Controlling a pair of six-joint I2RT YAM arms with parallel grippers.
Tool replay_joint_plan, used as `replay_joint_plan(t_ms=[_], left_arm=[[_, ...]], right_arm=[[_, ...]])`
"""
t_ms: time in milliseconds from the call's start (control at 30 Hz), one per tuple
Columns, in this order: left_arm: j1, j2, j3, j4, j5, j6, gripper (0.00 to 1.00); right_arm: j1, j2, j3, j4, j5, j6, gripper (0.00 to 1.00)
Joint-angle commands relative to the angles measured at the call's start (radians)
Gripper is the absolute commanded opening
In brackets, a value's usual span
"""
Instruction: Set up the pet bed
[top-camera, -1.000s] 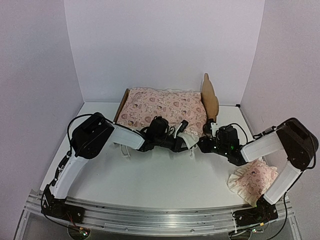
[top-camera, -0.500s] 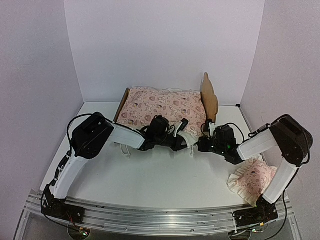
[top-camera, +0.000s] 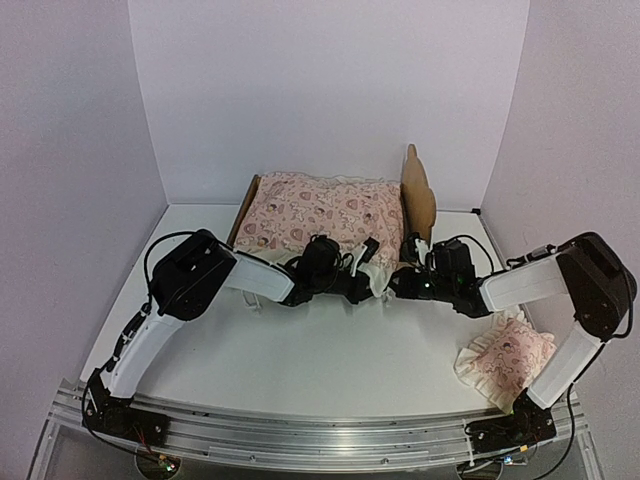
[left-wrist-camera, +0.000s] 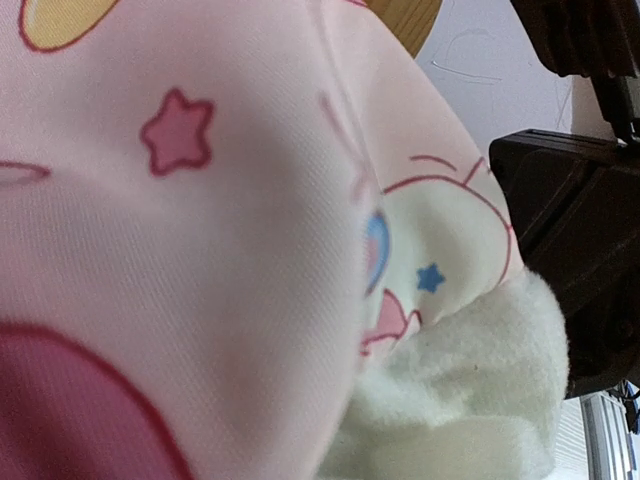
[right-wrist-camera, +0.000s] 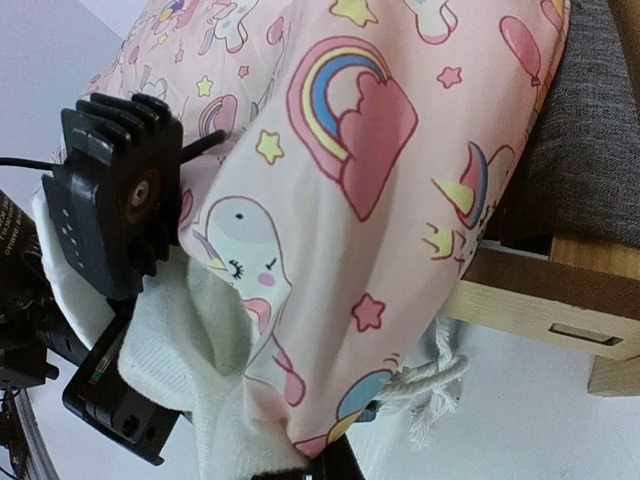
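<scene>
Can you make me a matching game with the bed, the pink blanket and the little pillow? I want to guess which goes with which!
Things:
1. pet bed
2. cover
3. pillow

Clues:
A. lying alone near the right edge of the table
B. pink, draped over the bed
C. light wood, standing at the back

Pairs: 1-C, 2-B, 3-A

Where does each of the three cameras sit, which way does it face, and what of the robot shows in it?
Top: above and behind the arms, looking down on the table; both arms show, left tool and right tool meet at the cover on the bed.
Left wrist: on the left arm, close against the cover, facing the right tool; its own fingers do not show.
Right wrist: on the right arm, facing cover and left tool; own fingertip at bottom.
Shared: both wrist views show the ruffle.
</scene>
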Motion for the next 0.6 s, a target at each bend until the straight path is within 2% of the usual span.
replay_joint_plan(t_ms=[0, 133, 233, 433, 567], left_arm=[[0.025, 0.012, 0.058, 0.11, -0.019, 0.007, 0.0], [0.035, -0.001, 0.092, 0.126, 0.059, 0.002, 0.0], [0.041, -0.022, 0.097, 0.097, 0.084, 0.052, 0.0], [0.039, -0.008, 0.094, 0.058, 0.039, 0.085, 0.0], [0.04, -0.017, 0.087, 0.026, 0.046, 0.128, 0.0]], right_arm=[[0.002, -0.025, 0.042, -0.097, -0.055, 0.02, 0.0], [0.0, -0.063, 0.022, -0.178, 0.008, 0.019, 0.0], [-0.003, -0.102, 0.014, -0.248, 0.06, 0.011, 0.0], [-0.005, -0.113, 0.052, -0.277, 0.038, -0.01, 0.0], [-0.005, -0.11, 0.089, -0.377, 0.079, -0.019, 0.0]])
